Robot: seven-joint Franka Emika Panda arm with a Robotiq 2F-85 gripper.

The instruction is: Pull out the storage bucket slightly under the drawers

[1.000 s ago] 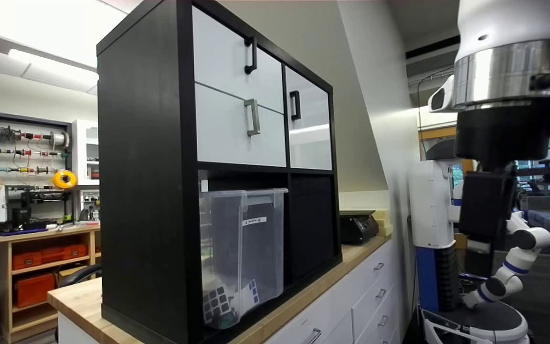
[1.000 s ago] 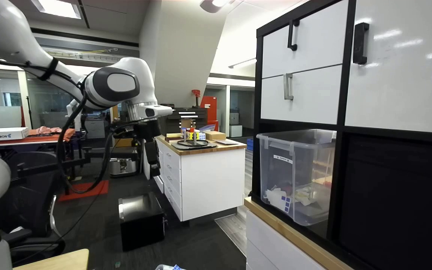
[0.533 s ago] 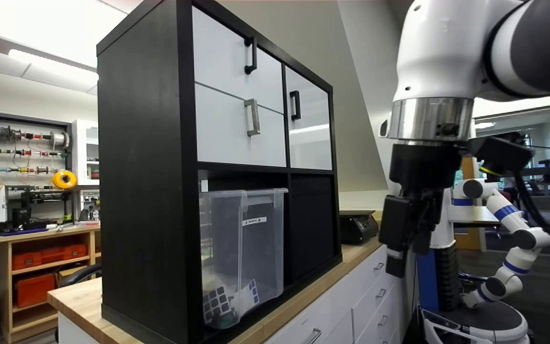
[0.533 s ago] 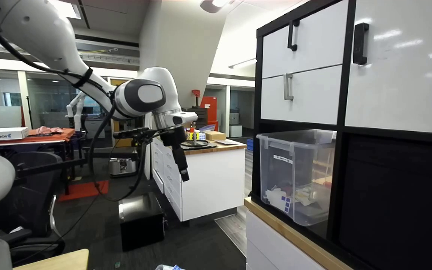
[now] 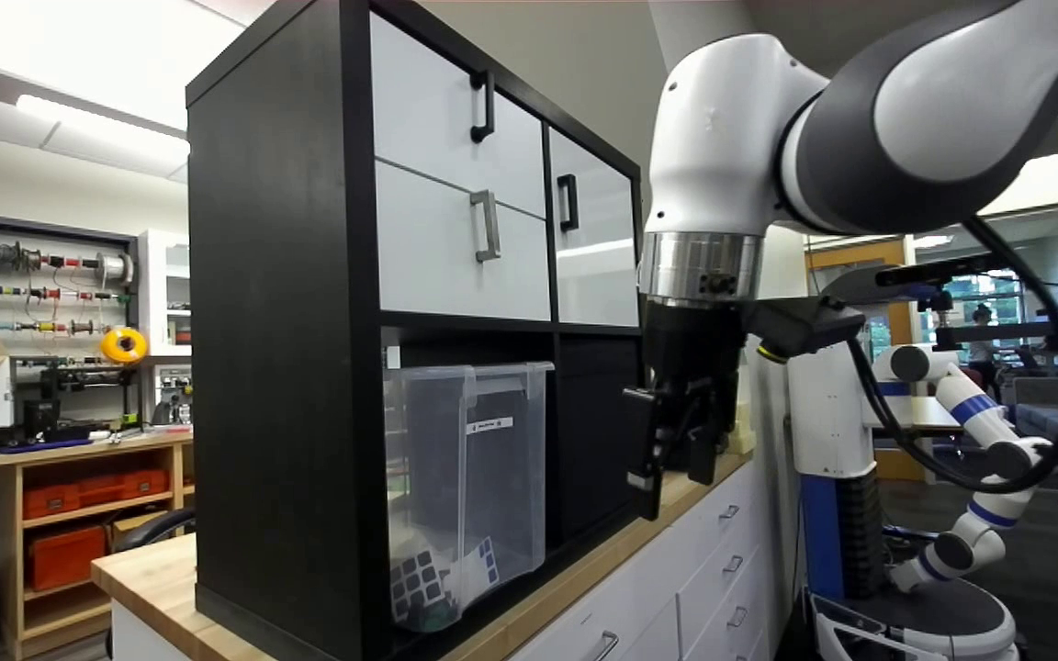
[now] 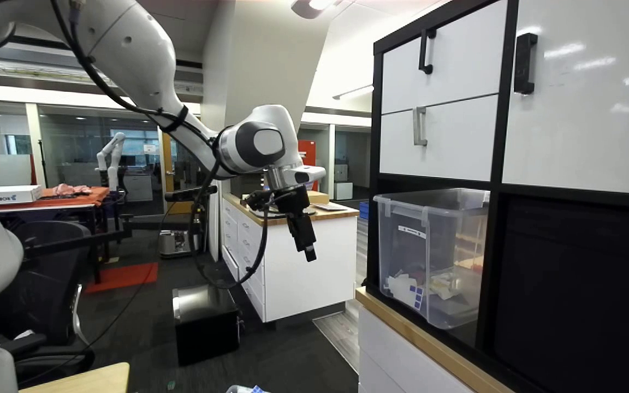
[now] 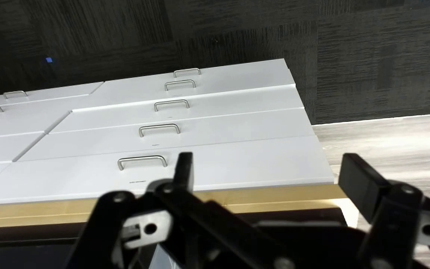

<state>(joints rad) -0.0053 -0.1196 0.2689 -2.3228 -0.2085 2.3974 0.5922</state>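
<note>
In an exterior view the counter (image 5: 157,569) juts out at left, beneath a black cabinet (image 5: 272,321). In the cabinet's lower compartment at that end stands the storage bucket (image 5: 506,477), upright, its labelled face outward; how deep it runs is hard to tell. Directly above sit the drawers (image 5: 442,262), flush. Farther right hangs the gripper (image 5: 674,485), pointing down at a slant; the wrist view shows its fingers (image 7: 362,186) spread wide, holding nothing. In both exterior views gripper and bucket stand well apart. The coming move, as I judge it, turns on this: the bucket lies inward from the gripper, toward the cabinet, and its front rim looks the likeliest hold. A reach inward to straddle that rim should come before a short pull straight out. Whether the fingertips sit level with the rim, I cannot tell.
</note>
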